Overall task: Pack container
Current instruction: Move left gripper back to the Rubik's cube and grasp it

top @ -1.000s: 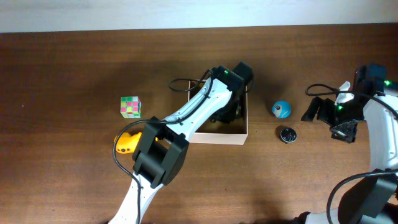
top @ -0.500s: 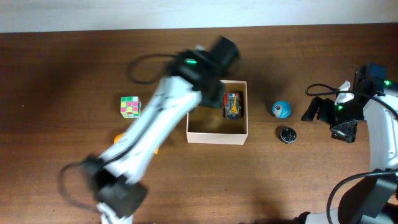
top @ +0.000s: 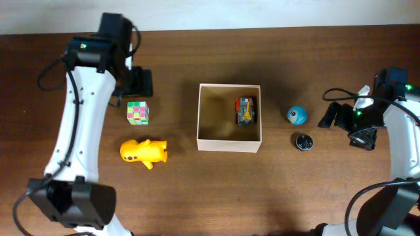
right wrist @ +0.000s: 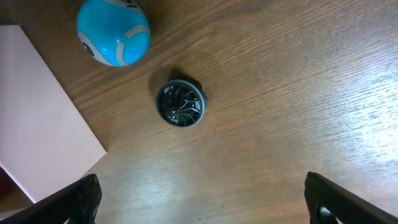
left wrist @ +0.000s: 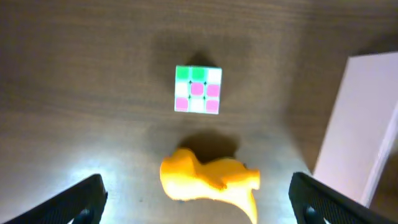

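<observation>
Swinging clear of the box, the left gripper (top: 139, 83) is now hanging toward ten o'clock of the table in the overhead view, just above a green-and-pink puzzle cube (top: 138, 112). Half a second ago it was reaching over the square, white-walled cardboard container (top: 230, 147), which is sitting at the centre. A small orange-and-grey toy car (top: 245, 110) is lying inside, against the three o'clock wall, so one item is looking packed. A yellow plastic animal toy (top: 144, 151) is waiting at six o'clock of the cube. The right gripper (top: 335, 117) is idling at three o'clock, unmoved, near a blue ball (top: 296, 115) and a black round disc (top: 303, 141).

From the left wrist, its fingers (left wrist: 81, 199) are standing wide apart and holding nothing, with cube and yellow toy ahead: likely the next picks.

From the right wrist, those fingers (right wrist: 78, 199) are likewise spread and empty, the ball showing at eleven o'clock and the disc near centre, both outside the container.
</observation>
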